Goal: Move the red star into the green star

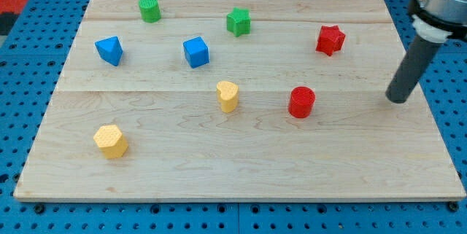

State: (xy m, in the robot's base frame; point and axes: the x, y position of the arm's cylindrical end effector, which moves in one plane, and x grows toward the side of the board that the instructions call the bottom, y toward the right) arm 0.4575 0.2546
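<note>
The red star (330, 40) lies at the view's upper right of the wooden board (241, 154). The green star (238, 22) lies near the view's top, left of the red star, with a clear gap between them. My tip (398, 100) rests on the board at the view's right, below and to the right of the red star, not touching any block.
A red cylinder (300, 102) sits below the red star. A yellow heart (228, 95), a blue cube (195, 52), a blue block (109, 49), a green cylinder (149, 9) and a yellow hexagon block (110, 141) are spread over the board. Blue pegboard surrounds the board.
</note>
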